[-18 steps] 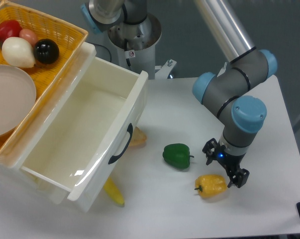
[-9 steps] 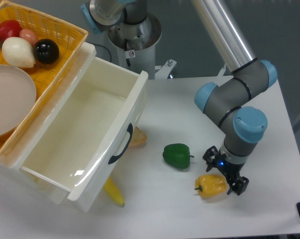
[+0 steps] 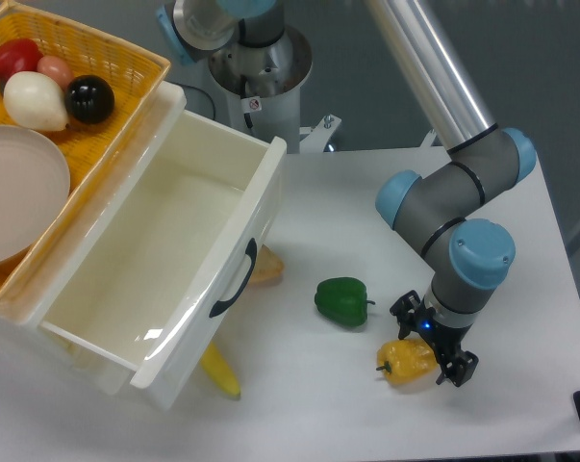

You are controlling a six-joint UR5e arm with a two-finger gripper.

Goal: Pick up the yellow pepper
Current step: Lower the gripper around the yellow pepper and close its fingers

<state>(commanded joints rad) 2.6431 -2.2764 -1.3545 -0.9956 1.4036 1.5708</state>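
1. Your small glossy yellow bell pepper (image 3: 405, 360) lies on the white table (image 3: 520, 241), right of the dark green bell pepper (image 3: 342, 300).
2. The claw (image 3: 434, 348) is spread wide, straddling its right side.
3. It looks light, stiff and slippery; grip across the lobed body, not the stem.

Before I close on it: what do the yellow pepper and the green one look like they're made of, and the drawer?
Yellow pepper: probably plastic, smooth and glossy with small highlights. Green pepper: the same look, uniform colour with a moulded sheen. Drawer: glossy white, likely plastic or lacquered, reflecting light on its floor. The pincer stands open around the yellow pepper.
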